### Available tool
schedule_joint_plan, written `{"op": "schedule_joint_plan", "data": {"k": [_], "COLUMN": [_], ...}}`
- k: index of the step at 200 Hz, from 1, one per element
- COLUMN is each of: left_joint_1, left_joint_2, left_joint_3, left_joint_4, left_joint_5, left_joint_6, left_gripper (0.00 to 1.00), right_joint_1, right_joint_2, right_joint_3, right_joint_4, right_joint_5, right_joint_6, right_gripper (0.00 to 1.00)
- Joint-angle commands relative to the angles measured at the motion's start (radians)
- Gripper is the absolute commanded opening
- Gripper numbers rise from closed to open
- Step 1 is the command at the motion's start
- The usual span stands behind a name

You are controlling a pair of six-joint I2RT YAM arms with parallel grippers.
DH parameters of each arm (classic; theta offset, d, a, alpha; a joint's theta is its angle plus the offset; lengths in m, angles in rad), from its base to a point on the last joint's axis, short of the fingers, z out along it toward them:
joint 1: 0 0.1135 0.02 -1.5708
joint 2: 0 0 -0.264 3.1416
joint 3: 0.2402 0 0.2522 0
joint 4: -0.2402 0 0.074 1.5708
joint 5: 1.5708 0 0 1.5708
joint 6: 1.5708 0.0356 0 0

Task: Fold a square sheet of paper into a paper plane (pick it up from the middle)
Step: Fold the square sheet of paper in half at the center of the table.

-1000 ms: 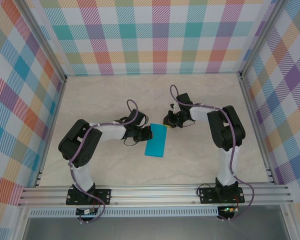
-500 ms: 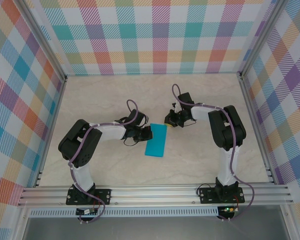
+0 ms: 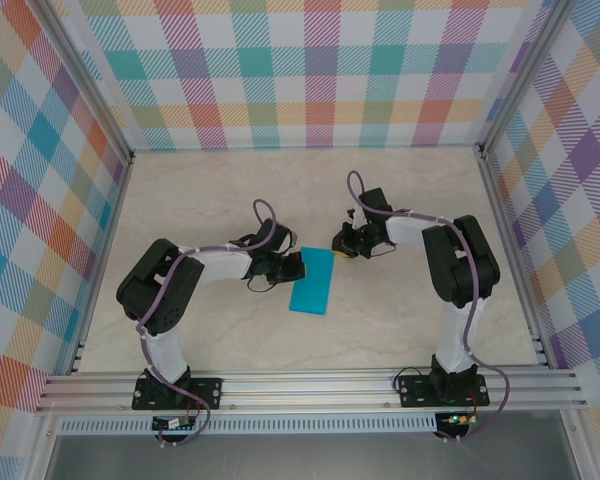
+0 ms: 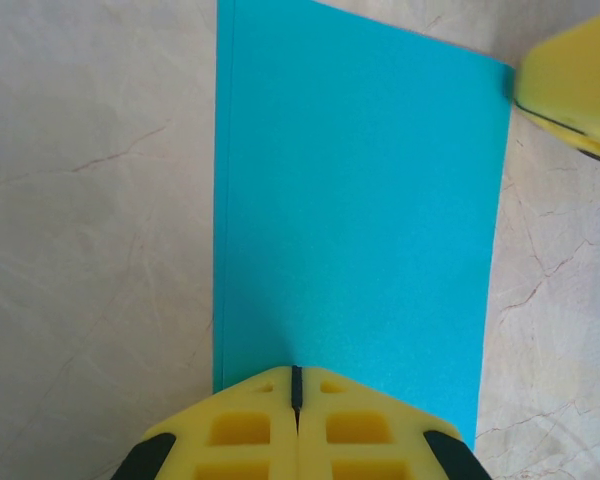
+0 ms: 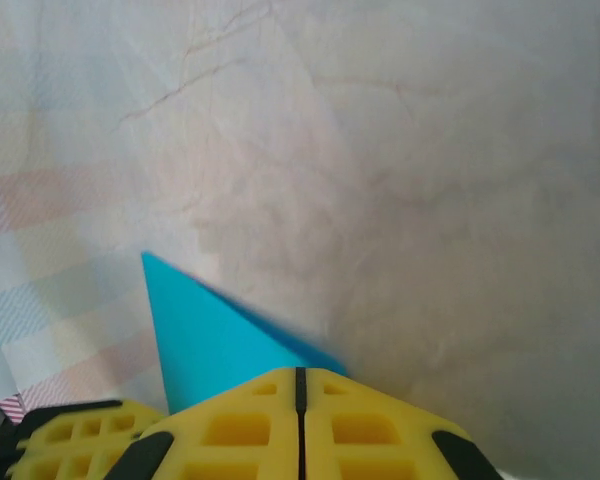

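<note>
Paper point(image 3: 312, 282): teal, lying flat on the table point(image 3: 410, 200) as a long rectangle with a doubled edge down one long side point(image 4: 360, 200).

Left gripper point(image 3: 298, 265): at the paper's left long edge, near its far end. Fingers pressed together, tips over the paper's margin point(image 4: 296, 375). Can't tell whether they grip it or just rest on it.

Right gripper point(image 3: 337, 242): at the paper's far right corner point(image 4: 570, 90). Fingers pressed together point(image 5: 300, 375), and a sharp teal corner point(image 5: 200, 340) pokes out past the tips. Whether that corner is pinched can't be made out.
</note>
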Motion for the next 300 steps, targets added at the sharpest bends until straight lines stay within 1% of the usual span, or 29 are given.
{"op": "schedule_joint_plan", "data": {"k": [1,29,68,84,114,132,147,195,213,227,236,247,265,292,300], "left_joint_1": [-0.01,-0.009,-0.01,-0.01,-0.01,-0.01,-0.01,-0.01,-0.01,-0.01,-0.009,-0.01,-0.01,-0.01,-0.01], "left_joint_2": [0.053,0.054,0.052,0.051,0.046,0.043,0.041,0.022,0.021,0.024,0.025,0.027,0.033,0.038,0.038], "left_joint_3": [-0.063,-0.064,-0.059,-0.059,-0.067,-0.064,-0.062,-0.069,-0.069,-0.068,-0.068,-0.067,-0.061,-0.056,-0.055], "left_joint_4": [-0.135,-0.132,-0.135,-0.136,-0.125,-0.128,-0.135,-0.148,-0.15,-0.15,-0.147,-0.145,-0.147,-0.15,-0.15], "left_joint_5": [-0.06,-0.054,-0.053,-0.052,-0.05,-0.051,-0.054,-0.056,-0.058,-0.057,-0.056,-0.052,-0.051,-0.045,-0.045], "left_joint_6": [0.007,0.005,0.008,0.006,0.0,0.001,0.004,0.005,0.006,0.009,0.007,0.006,0.007,0.006,0.008], "left_gripper": [0.0,0.0,0.0,0.0,0.0,0.0,0.0,0.0,0.0,0.0,0.0,0.0,0.0,0.0,0.0], "right_joint_1": [-0.003,0.004,0.052,0.069,0.081,0.087,0.088,0.088,0.099,0.125,0.144,0.163,0.167,0.166,0.166], "right_joint_2": [-0.11,-0.126,-0.104,-0.095,-0.092,-0.058,-0.072,-0.213,-0.222,-0.216,-0.208,-0.202,-0.178,-0.129,-0.123], "right_joint_3": [-0.046,-0.095,-0.159,-0.181,-0.217,-0.233,-0.253,-0.283,-0.303,-0.317,-0.32,-0.324,-0.343,-0.338,-0.333], "right_joint_4": [0.015,0.069,0.136,0.122,0.058,0.055,0.064,0.096,0.139,0.167,0.177,0.17,0.175,0.109,0.086], "right_joint_5": [-0.035,-0.101,-0.13,-0.098,0.013,0.003,0.003,-0.087,-0.144,-0.164,-0.157,-0.119,-0.091,-0.07,-0.056], "right_joint_6": [0.025,0.062,0.096,0.081,0.013,-0.019,-0.023,0.013,0.048,0.068,0.075,0.075,0.07,-0.026,-0.034], "right_gripper": [0.08,0.09,0.1,0.1,0.12,0.11,0.1,0.12,0.13,0.13,0.13,0.13,0.13,0.12,0.11]}}
